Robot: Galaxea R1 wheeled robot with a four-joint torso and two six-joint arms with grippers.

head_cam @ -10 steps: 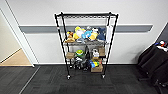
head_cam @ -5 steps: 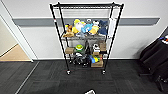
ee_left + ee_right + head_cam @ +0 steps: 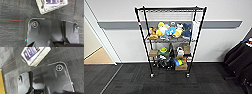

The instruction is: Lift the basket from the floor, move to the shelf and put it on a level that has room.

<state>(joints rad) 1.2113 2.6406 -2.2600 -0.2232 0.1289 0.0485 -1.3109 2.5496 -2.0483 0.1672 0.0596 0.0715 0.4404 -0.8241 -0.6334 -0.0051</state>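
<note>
The shelf (image 3: 170,41), a tall black wire rack on casters, stands straight ahead against the white wall. Its highest level (image 3: 170,10) is a bare wire grid. The tier below holds colourful plush toys (image 3: 169,31), and the lower tiers hold small cardboard boxes (image 3: 181,66) and other items. In the left wrist view the cream woven basket (image 3: 40,6) sits beyond my dark wrist plate, over the dark grey carpet floor (image 3: 12,31). The right wrist view shows the basket (image 3: 41,57) too, its inside blue and white. It rests on the carpet.
A dark draped piece of furniture (image 3: 239,60) stands at the right, close to the rack. At the left a doorway opens onto light wooden flooring (image 3: 96,56). Carpet (image 3: 134,80) stretches between me and the rack.
The whole head view has shifted: the rack has grown larger and sits nearer, so the camera has moved toward it. Nothing on the rack has moved.
</note>
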